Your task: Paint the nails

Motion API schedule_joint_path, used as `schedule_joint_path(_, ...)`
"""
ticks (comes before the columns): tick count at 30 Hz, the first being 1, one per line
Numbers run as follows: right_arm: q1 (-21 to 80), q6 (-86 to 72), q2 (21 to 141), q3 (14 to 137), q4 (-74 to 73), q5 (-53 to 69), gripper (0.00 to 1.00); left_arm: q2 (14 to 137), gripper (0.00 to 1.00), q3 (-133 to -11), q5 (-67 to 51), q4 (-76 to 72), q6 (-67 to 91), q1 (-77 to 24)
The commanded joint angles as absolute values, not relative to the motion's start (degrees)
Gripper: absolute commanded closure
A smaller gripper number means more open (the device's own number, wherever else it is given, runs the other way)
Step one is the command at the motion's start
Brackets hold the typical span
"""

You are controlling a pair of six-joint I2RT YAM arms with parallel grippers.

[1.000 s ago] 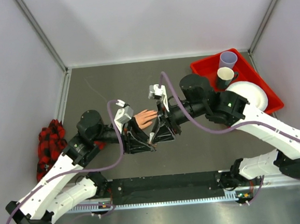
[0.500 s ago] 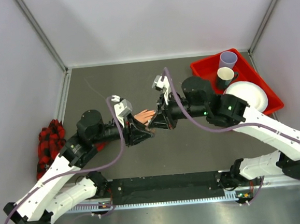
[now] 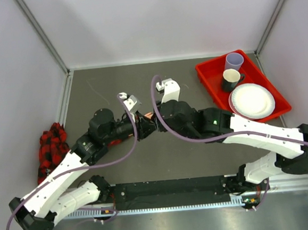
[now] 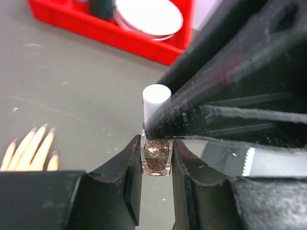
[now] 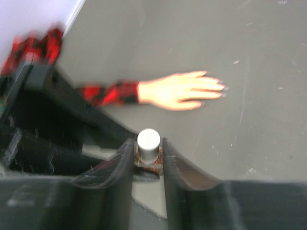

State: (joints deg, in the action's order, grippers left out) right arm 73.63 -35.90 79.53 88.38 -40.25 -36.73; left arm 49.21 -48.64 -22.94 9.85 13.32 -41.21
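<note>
My left gripper (image 4: 156, 155) is shut on the small glass nail polish bottle (image 4: 156, 158), full of copper glitter, and holds it above the table. My right gripper (image 5: 148, 146) is closed round the bottle's white cap (image 5: 148, 140). The two grippers meet at the table's middle (image 3: 148, 124). The peach mannequin hand (image 5: 177, 90) with its plaid sleeve (image 5: 108, 93) lies flat just beyond the bottle. Its nails (image 5: 218, 89) are blurred. Its fingertips (image 4: 29, 148) also show low left in the left wrist view. In the top view the arms hide the hand.
A red tray (image 3: 210, 73) at the back right holds a dark cup (image 3: 231, 79), a pale cup (image 3: 234, 61) and a white plate (image 3: 252, 101). A red-and-black plaid cloth (image 3: 51, 149) lies by the left wall.
Both grippers have moved toward the back together, over the mannequin hand, which was visible from above and is now covered. The right arm has swung left and stretched out.
</note>
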Motion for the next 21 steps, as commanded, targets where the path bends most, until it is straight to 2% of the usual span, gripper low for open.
schedule_joint_path(1,73.0,-25.1,74.7,88.8,-42.5,-22.5,0.59,44.2,1.00,-48.2,-34.3,2.6,12.0,-40.4)
schedule_joint_path(2,71.9,-23.1,74.2,89.1,-43.1,-18.4,0.53,43.5,1.00,-48.1,-36.3,3.5,12.3,-40.4)
schedule_joint_path(5,66.6,-17.8,72.2,87.9,-43.8,-0.5,0.53,42.1,1.00,-48.1,-43.0,5.6,14.1,-40.4)
schedule_joint_path(6,65.1,-16.4,71.7,87.4,-43.2,12.4,0.53,42.1,1.00,-48.3,-45.6,5.5,14.8,-40.4)
schedule_joint_path(9,62.8,-12.1,71.5,87.4,-43.5,24.1,0.52,43.3,1.00,-48.6,-52.5,4.4,17.7,-40.4)
schedule_joint_path(14,60.7,-10.3,71.5,88.0,-42.1,31.9,0.51,43.7,1.00,-48.3,-56.3,1.4,20.7,-40.4)
schedule_joint_path(21,57.9,-9.8,71.6,87.2,-40.3,41.5,0.62,43.6,1.00,-49.2,-57.6,1.8,21.0,-40.4)
